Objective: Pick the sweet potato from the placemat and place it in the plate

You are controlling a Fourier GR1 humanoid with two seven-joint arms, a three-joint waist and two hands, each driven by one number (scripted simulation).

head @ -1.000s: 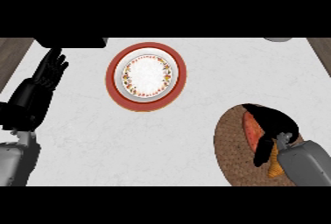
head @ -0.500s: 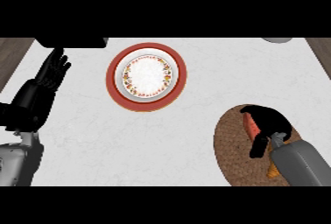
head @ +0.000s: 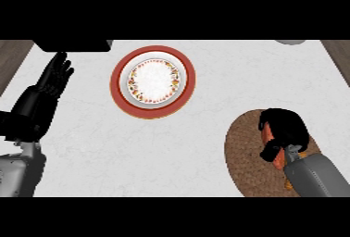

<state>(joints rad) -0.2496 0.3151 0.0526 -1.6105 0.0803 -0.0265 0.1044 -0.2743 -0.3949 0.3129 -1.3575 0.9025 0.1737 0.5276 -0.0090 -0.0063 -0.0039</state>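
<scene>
- Right hand (head: 285, 132): set over the sweet potato (head: 273, 147) on the placemat (head: 242, 143); my fingers (head: 272, 150) curl down round it, grasping it as far as the head view shows.
- Sweet potato: orange, lying along the right part of the brown woven placemat; most of it is hidden under my palm, so I cannot tell whether it has left the mat.
- Placemat: round, at the right of the tabletop (head: 205, 152), well apart from the plate.
- Plate (head: 153, 81): red rim, patterned white centre, bare, at the upper middle of the tabletop.
- Left hand (head: 49, 85): resting at the left edge, fingers straight and released, holding nothing.
- Step in hand, by my judgement: securing the grasp before the lift.
- To do it well: keep thumb and fingers on opposite sides of the potato's middle, so it does not roll or tip.
- Lift straight up first, so the mat is not dragged along.
- Then carry up and to the left, and lower over the plate's white centre rather than its rim.
</scene>
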